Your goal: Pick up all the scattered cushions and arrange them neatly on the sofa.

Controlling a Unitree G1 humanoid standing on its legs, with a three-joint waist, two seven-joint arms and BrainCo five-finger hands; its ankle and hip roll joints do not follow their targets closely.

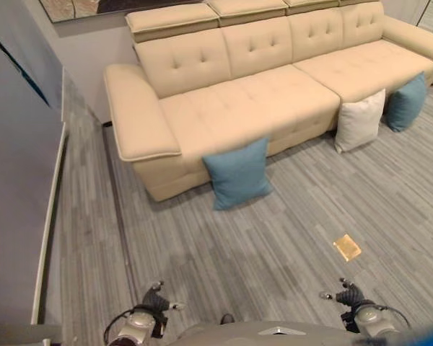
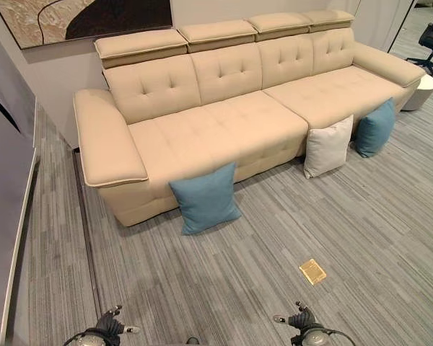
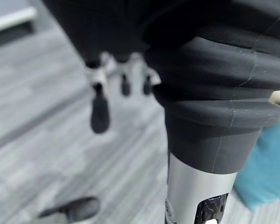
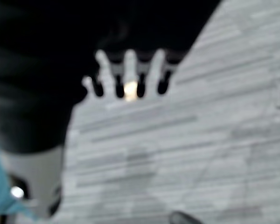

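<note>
Blue cushion [image 1: 237, 174], centre frame, upright against the sofa [image 1: 252, 101] front, long edge across frame; lies up-frame of both hands at the bottom edge, left hand [image 1: 157, 298] nearer than right hand [image 1: 346, 294]; both slack-fingered, empty.

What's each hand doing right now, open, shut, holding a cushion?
Left hand: open, fingers relaxed, holding nothing, low over the floor.
Right hand: open, fingers relaxed, holding nothing, low over the floor.
</note>
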